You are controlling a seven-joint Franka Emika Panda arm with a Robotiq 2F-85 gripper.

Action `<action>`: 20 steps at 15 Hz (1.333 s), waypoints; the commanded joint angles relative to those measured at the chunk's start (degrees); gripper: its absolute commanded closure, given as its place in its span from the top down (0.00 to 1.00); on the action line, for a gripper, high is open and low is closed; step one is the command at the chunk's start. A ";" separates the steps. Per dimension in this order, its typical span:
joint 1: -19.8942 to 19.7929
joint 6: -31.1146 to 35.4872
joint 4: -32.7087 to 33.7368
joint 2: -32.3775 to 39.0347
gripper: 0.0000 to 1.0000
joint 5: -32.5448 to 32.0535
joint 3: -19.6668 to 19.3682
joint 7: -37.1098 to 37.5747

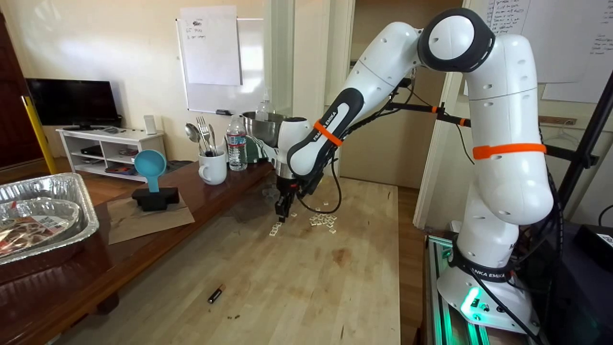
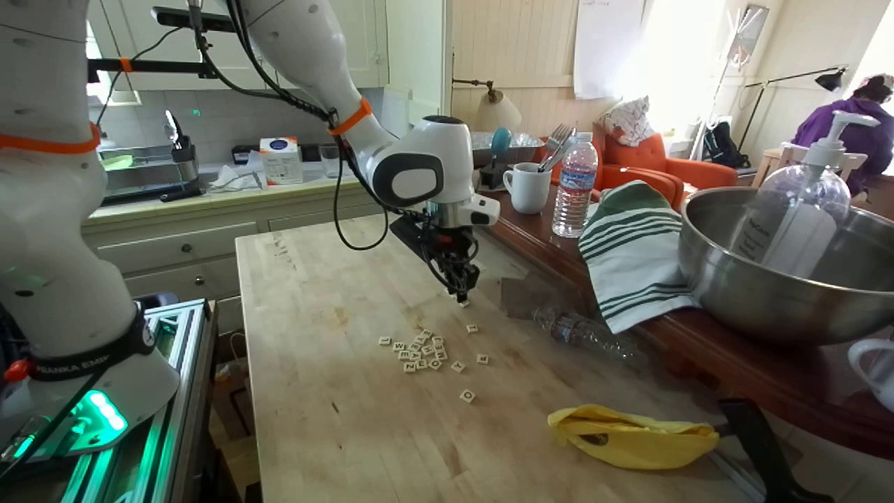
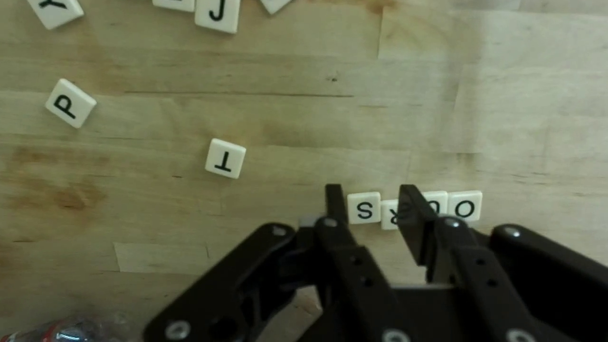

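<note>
In the wrist view the hand point(image 3: 370, 190) stands at about five o'clock, its fingers spread apart with nothing gripped that can be seen. The S tile point(image 3: 364, 208) lies flat on the worktop point(image 3: 294, 57) and shows in the gap, just beside the finger on the nine-o'clock side; whether they touch cannot be told. The finger on the three-o'clock side partly hides the neighbouring tile point(image 3: 388, 216) and the third tile point(image 3: 435, 199), before an O tile point(image 3: 465, 205) ends the row.

As a judgement, the spread runs along the row, so squeezing here would risk catching the neighbouring tile, which sits slightly towards six o'clock. A quarter turn, using the S tile's free twelve- and six-o'clock edges, should separate it more cleanly; keep the approach slow and level.

The half-hidden letters are probably R and U. From the fingertips, a T tile point(image 3: 225, 158) and, farther off, a P tile point(image 3: 70, 103) lie between nine and ten o'clock, a J tile point(image 3: 217, 14) between ten and eleven, a Y tile point(image 3: 54, 10) at ten. The forearm point(image 1: 353, 97) reads FRANKA EMIKA. The water bottle point(image 1: 237, 146) and soap dispenser point(image 2: 793, 216) have labels too blurred to read.
</note>
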 commanded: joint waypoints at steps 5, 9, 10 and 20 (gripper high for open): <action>-0.03 5.37 1.65 3.47 0.00 0.78 0.99 0.73; 0.08 5.55 2.03 4.31 0.00 0.61 1.26 0.73; -0.02 5.68 2.18 4.53 0.00 0.77 1.44 0.61; 0.25 4.76 4.68 7.37 0.00 -0.48 1.32 0.50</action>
